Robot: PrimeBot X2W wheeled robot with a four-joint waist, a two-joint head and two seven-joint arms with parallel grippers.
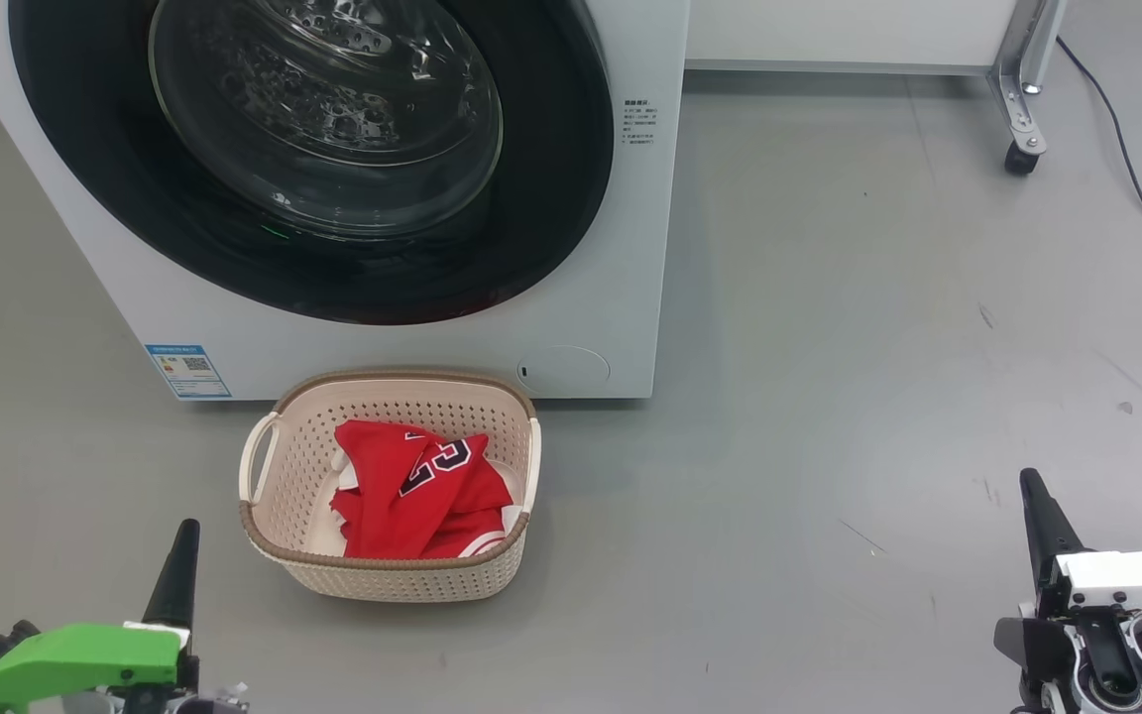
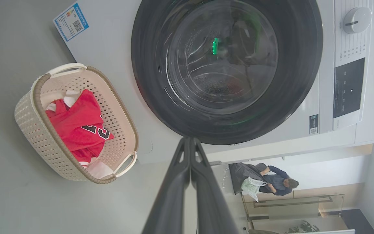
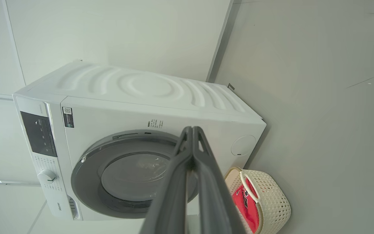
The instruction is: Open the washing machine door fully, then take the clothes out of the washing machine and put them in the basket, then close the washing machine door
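The white washing machine (image 1: 621, 228) stands ahead with its round black-rimmed door (image 1: 551, 178) closed flat against the front. On the floor before it sits the cream basket (image 1: 293, 466), and red clothes (image 1: 412, 491) with dark numerals lie inside it. My left gripper (image 1: 184, 531) is low at the left, shut and empty, a short way left of the basket. My right gripper (image 1: 1030, 481) is low at the far right, shut and empty, well away from the basket. In the left wrist view the left gripper (image 2: 189, 139) points at the door's rim (image 2: 304, 84); the right gripper (image 3: 192, 129) faces the machine (image 3: 115, 110).
Grey floor (image 1: 878, 347) spreads to the right of the machine. A wheeled metal frame leg (image 1: 1022, 119) and a black cable (image 1: 1136, 188) are at the back right. A person (image 2: 279, 183) sits in the background of the left wrist view.
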